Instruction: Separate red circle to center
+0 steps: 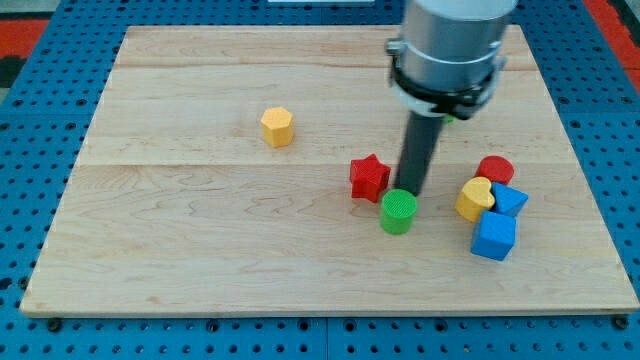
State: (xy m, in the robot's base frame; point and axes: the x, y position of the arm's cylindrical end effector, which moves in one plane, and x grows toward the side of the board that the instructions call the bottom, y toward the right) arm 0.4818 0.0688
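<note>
Red circle (495,169): small rigid block, likely light, should slide easily on smooth wood tabletop (200,250); no grasp possible, push low on side. Sits near right edge, touching yellow heart (475,198), close to blue blocks (497,225). No hand fitted: my tip (410,190) rests left of it, behind green cylinder (399,211), beside red star (369,177).

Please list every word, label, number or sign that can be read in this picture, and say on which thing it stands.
There are none: no readable text, number or sign shows anywhere.
The wooden board, the red circle, the other coloured blocks and my tip carry no marking.
</note>
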